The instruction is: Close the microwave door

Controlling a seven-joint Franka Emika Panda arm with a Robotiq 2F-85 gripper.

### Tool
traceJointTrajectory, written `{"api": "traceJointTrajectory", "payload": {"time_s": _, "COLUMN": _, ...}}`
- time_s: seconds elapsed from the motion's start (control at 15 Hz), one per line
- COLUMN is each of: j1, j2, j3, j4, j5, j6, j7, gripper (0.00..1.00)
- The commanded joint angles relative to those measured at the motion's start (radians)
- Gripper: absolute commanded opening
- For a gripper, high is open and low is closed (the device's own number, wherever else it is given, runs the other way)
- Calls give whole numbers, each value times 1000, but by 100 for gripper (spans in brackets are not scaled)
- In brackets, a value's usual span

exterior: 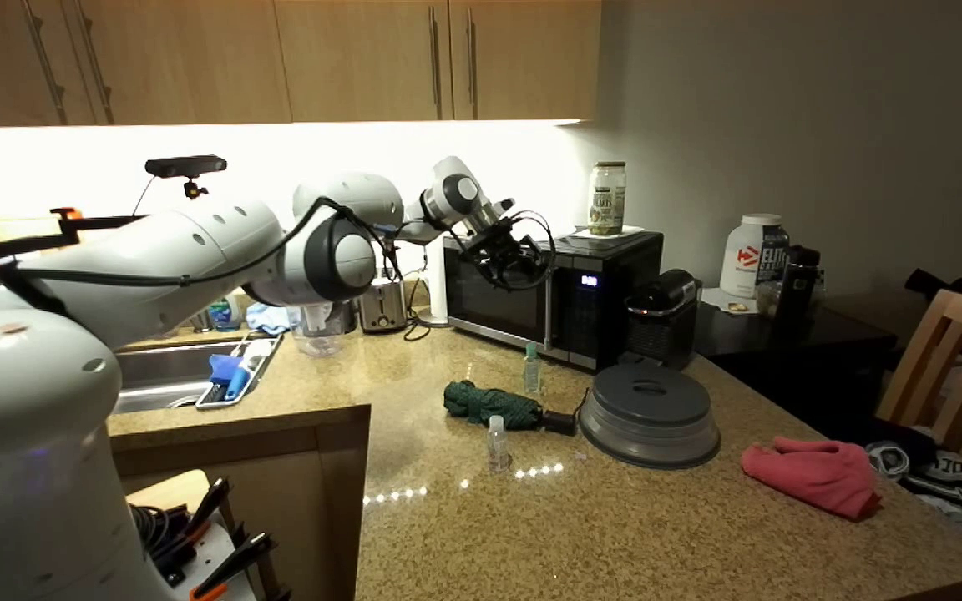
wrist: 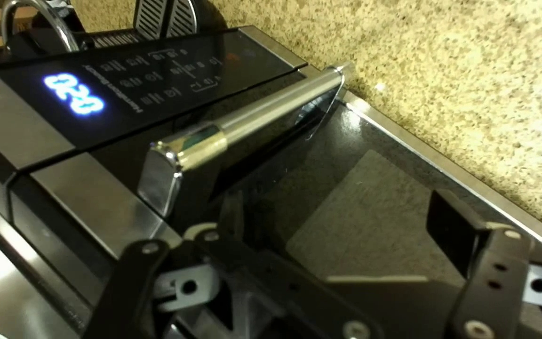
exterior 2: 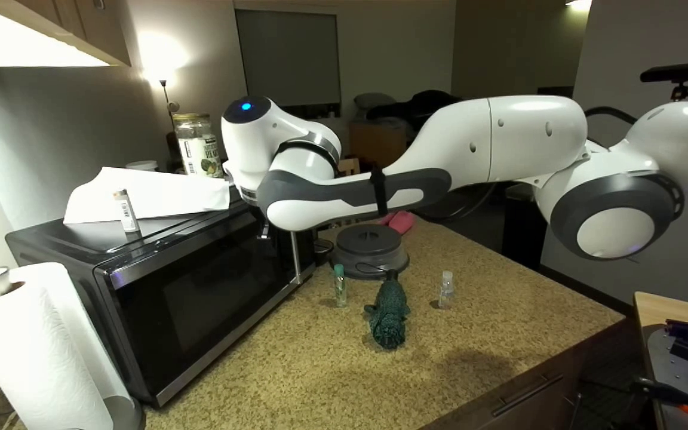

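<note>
A boxy black-and-silver microwave (exterior: pixel 574 309) stands upright on a speckled countertop (exterior: pixel 656 534), its flat, dark-glass door (exterior 2: pixel 200 292) closed flush with the front.

Glossy white jointed robot arm (exterior 2: pixel 517 131), smoothly rounded, with small grey oval insets (exterior 2: pixel 472 147). Round white joint cap (exterior 2: pixel 616 232) within a thick dark-grey ring (exterior 2: pixel 616 192). Elongated dark-grey side trim (exterior 2: pixel 347 191), crossed by a narrow black strap (exterior 2: pixel 378 194). Metallic silver band (exterior 2: pixel 320 142). Round black end cap (exterior 2: pixel 257 111) with a lit blue spot (exterior 2: pixel 246 106). Thick black cable (exterior: pixel 113 278) along the arm; thin black looped wires (exterior: pixel 553 253) at the wrist. Black two-fingered gripper (wrist: pixel 344 221): flat black bars (wrist: pixel 482 296), round silvery screws (wrist: pixel 479 328), drilled pale-grey metal brackets (wrist: pixel 207 282), flat rectangular black finger pad (wrist: pixel 452 228).
</note>
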Motion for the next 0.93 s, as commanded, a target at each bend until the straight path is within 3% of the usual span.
{"api": "traceJointTrajectory", "payload": {"time_s": 0.0, "j1": -2, "j2": -73, "j3": 26, "j4": -23, "j5": 20, "j6": -103, "j7": -66, "gripper": 100}}
{"api": "traceJointTrajectory", "payload": {"time_s": 0.87, "j1": 12, "j2": -138, "j3": 111, "j4": -28, "j5": 95, "j6": -329, "j7": -2, "gripper": 100}}
